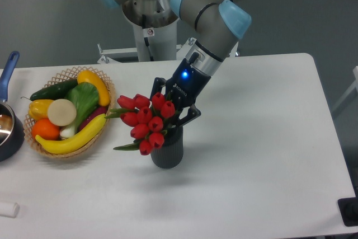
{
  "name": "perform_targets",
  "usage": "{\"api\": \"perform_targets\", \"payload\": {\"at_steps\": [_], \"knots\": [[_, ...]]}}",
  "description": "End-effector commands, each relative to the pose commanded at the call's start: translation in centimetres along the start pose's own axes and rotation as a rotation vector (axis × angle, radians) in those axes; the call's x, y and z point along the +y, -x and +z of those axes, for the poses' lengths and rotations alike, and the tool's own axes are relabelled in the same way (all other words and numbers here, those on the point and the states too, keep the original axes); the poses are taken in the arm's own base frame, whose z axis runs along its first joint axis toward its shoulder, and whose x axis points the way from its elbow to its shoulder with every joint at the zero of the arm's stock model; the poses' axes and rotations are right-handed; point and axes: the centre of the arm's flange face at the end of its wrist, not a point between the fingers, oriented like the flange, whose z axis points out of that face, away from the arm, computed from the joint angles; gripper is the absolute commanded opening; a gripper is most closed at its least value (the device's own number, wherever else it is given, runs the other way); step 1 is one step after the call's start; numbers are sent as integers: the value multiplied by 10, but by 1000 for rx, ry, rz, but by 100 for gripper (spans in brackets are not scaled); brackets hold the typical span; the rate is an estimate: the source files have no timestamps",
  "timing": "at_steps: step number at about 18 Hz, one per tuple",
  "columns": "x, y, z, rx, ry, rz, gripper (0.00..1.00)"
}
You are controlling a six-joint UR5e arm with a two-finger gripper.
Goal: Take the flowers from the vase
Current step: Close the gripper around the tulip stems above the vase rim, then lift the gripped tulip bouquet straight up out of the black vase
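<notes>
The bunch of red tulips (146,122) sits in the ribbed dark grey vase (167,150) near the middle of the white table (263,155). The bunch leans: its long axis runs from the vase mouth up and toward the left of the view, buds pointing at the wicker basket (66,74). About 10 red buds can be counted, packed in rows, with 2 green leaves sticking out on the left, 1 near the top and 1 near the bottom of the bunch. The stems are hidden behind the buds and the vase rim.

The gripper (178,110) comes down from the upper right, a blue light showing on its body. Its black fingers (191,117) reach in behind the buds just above the vase mouth, drawn in narrow about where the stems must be; the buds hide the contact, so I cannot tell whether the fingers actually clamp the stems.

There is 1 vase, standing upright. The basket, well to the left of the vase, holds 1 banana (71,137), 1 orange (45,129), 1 cucumber (53,89) and several other pieces. At the left edge is 1 saucepan with a blue handle (8,69). A small white object (8,209) lies at the lower left corner of the table.
</notes>
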Motion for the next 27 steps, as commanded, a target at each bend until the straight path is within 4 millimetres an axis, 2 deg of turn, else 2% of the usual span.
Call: {"api": "perform_targets", "payload": {"at_steps": [7, 13, 17, 18, 27], "knots": [[-7, 5, -9, -10, -48, -12, 45], [-22, 6, -29, -39, -75, -57, 45], [-49, 5, -51, -74, -97, -94, 45], [-63, 0, -61, -81, -128, -110, 45], [-93, -15, -87, -102, -188, -115, 45]]}}
